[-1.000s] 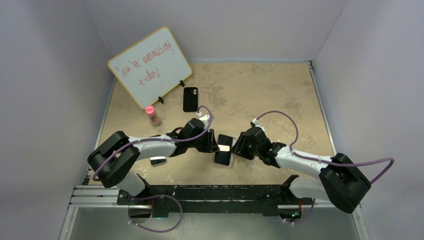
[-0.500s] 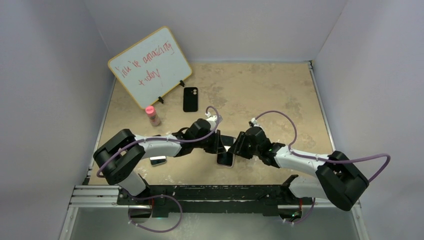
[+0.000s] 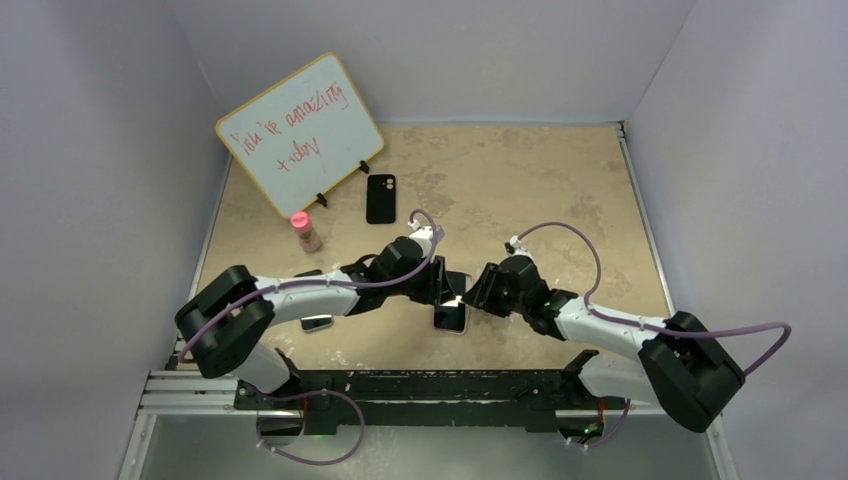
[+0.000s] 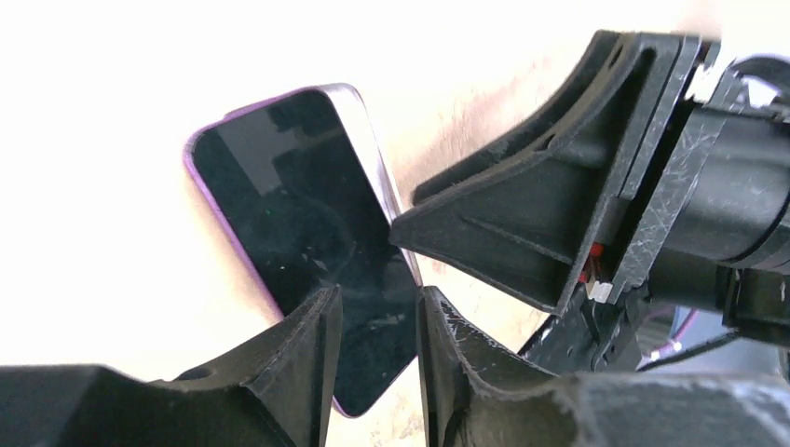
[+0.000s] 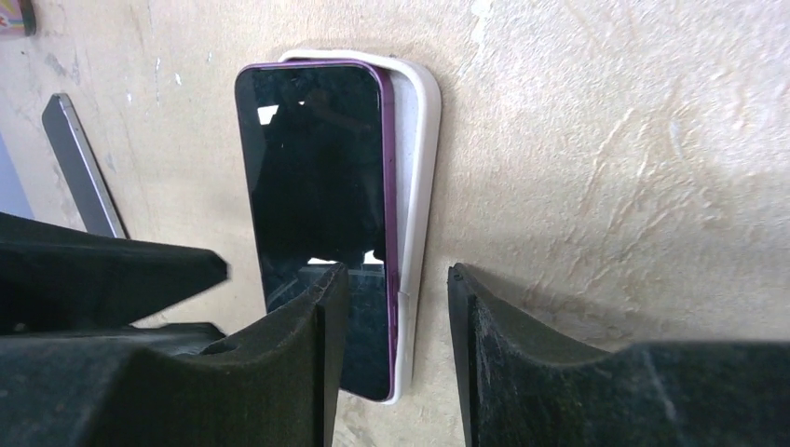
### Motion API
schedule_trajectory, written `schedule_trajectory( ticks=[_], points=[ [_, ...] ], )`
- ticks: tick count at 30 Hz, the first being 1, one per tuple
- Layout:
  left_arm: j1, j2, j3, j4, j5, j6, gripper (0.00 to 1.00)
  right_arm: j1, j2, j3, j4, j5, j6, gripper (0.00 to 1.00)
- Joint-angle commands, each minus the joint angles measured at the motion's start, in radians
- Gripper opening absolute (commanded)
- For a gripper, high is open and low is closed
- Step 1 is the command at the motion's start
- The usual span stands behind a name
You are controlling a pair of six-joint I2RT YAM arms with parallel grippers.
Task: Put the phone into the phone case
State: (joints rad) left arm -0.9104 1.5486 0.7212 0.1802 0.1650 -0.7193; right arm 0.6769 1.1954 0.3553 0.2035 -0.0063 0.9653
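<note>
Legibly, whiteboard [image 3: 298, 133] shows red "amazing"; left gripper [image 4: 377, 307] narrowly parted, right gripper [image 5: 396, 275] wider, both over phone [image 5: 312, 177].

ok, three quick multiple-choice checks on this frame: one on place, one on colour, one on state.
1. Where does the pink-capped bottle stand?
A) just below the whiteboard
B) between the two arms
C) at the table's right edge

2. What colour is the case under the phone?
A) red
B) white
C) green

3. How does the phone sit?
A) upright on its end
B) face down beside the case
C) screen up, off-centre in the case

Key: 1A, the bottle stands by the board's lower edge. 2B, a white rim shows past the phone. 3C, the glossy screen faces up and a wide white strip shows along one long side only.
</note>
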Motion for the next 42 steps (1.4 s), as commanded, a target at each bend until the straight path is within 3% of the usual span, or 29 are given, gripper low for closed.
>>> schedule_trajectory(
  ticks=[1, 20, 31, 38, 42],
  points=[
    [0.014, -0.088, 0.026, -0.085, -0.162, 0.004, 0.39, -0.014, -0.035, 0.007, -0.056, 0.045, -0.037, 0.45],
    [0.046, 0.140, 0.133, -0.064, -0.170, 0.063, 0.24, -0.081, 0.130, 0.052, 0.071, -0.070, -0.078, 0.35],
    [0.047, 0.180, 0.116, 0.069, 0.025, 0.081, 0.09, -0.085, 0.160, 0.006, 0.211, -0.147, -0.109, 0.30],
    [0.044, 0.182, 0.083, 0.090, 0.049, 0.038, 0.08, -0.086, 0.167, -0.006, 0.230, -0.134, -0.113, 0.30],
    [0.047, 0.169, 0.065, 0.052, 0.020, 0.003, 0.13, -0.088, 0.175, 0.003, 0.205, -0.126, -0.113, 0.30]
  ],
)
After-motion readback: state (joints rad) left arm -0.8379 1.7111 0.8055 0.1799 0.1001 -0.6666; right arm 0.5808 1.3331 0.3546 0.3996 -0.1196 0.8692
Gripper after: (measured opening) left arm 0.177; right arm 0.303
